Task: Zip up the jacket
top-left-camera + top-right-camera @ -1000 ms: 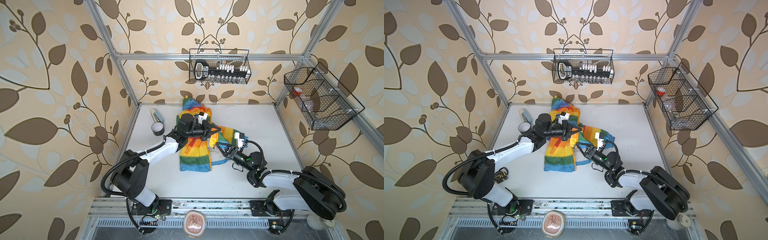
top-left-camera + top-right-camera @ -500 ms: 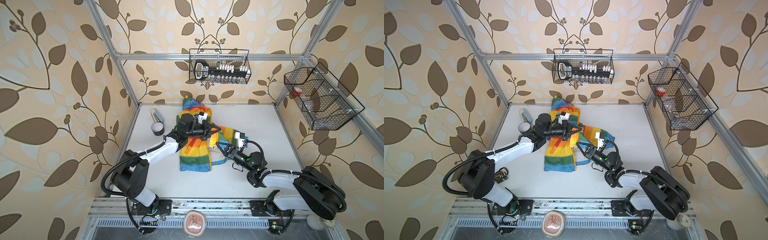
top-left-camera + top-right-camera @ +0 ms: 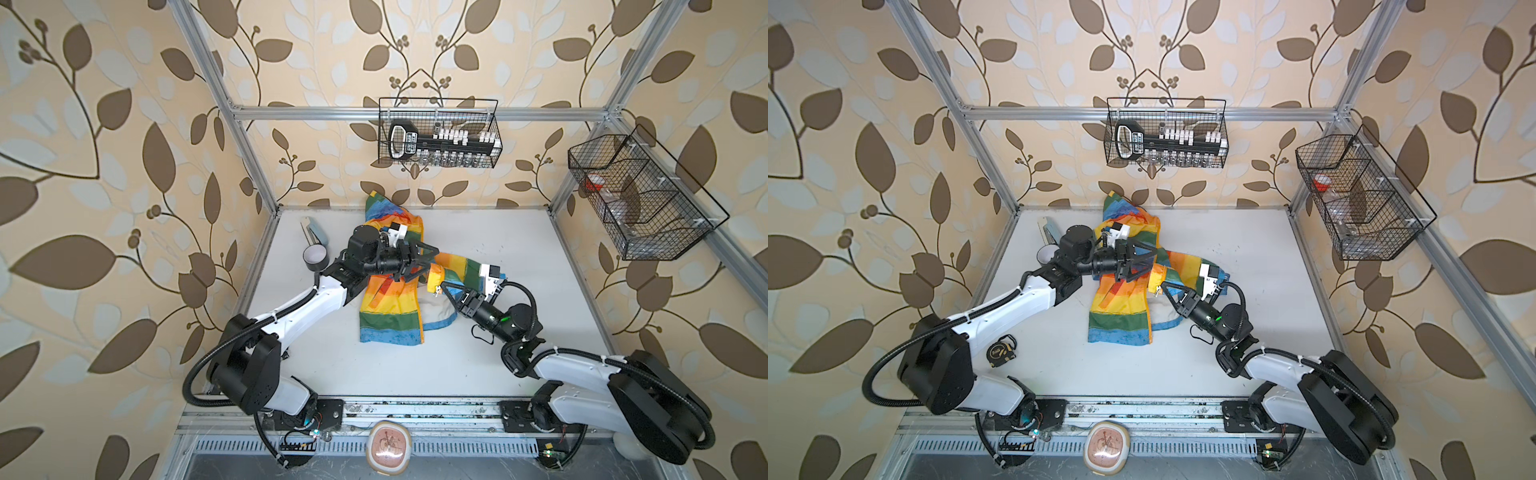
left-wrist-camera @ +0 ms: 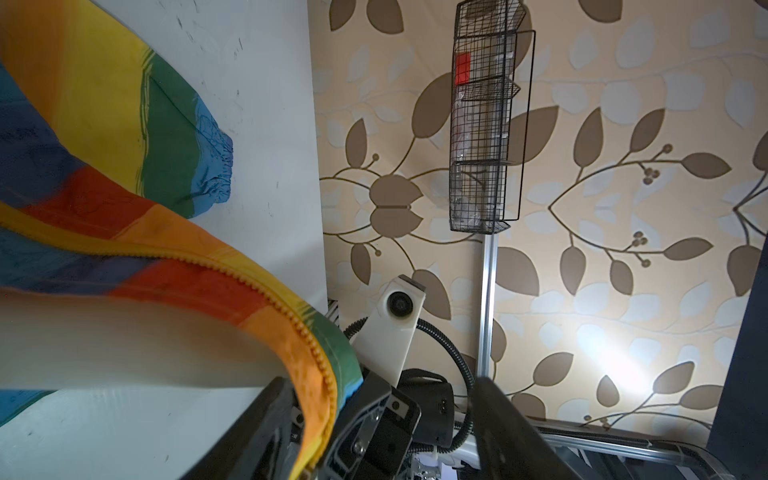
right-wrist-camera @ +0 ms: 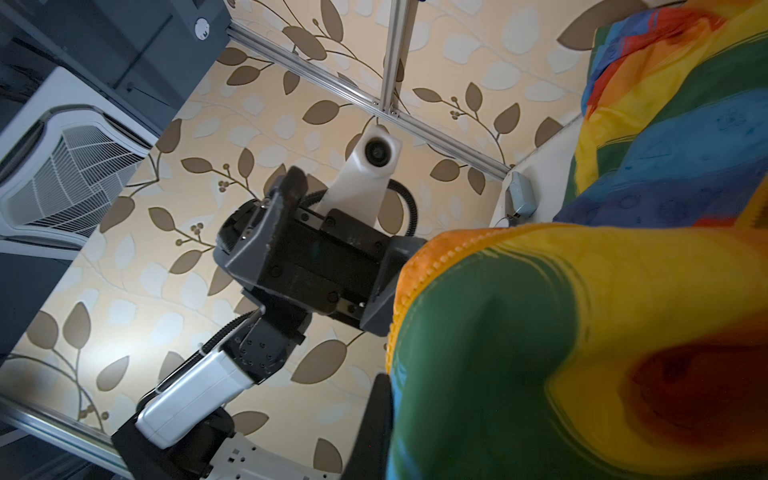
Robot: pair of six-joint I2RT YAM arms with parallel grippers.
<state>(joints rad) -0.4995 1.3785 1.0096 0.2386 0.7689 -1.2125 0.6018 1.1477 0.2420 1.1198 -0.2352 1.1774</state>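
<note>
Where the jacket [image 3: 390, 316] lies crumpled mid-surface [image 3: 519, 249], one end reaching toward the back wall, both arms meet over its open front in a top view. The left tool [image 3: 417, 262] hovers with its jaws spread, holding nothing. The right tool [image 3: 444, 286] is pinched closed on a raised yellow fold of the jacket's front edge. In both top views the hem lies flat and the front gapes, so the two sides are not joined.

From the left wrist, the orange zipper [image 4: 291, 316] runs down across one of that tool's fingers [image 4: 266, 419]. The other finger stands well apart, so nothing is clamped.

From the right wrist, the cloth fills most of the picture, draped over the right tool. Only one finger [image 5: 376, 415] shows. Opposite, the left tool [image 5: 332, 245] faces it, wide open.

I'd judge this the lining-up step, with zipping not yet begun. The next move calls for the left tool to move away from the raised edge toward the hem at the front while the right tool keeps hold, so the two sides can be brought together. Such thin cloth could easily slip.
</note>
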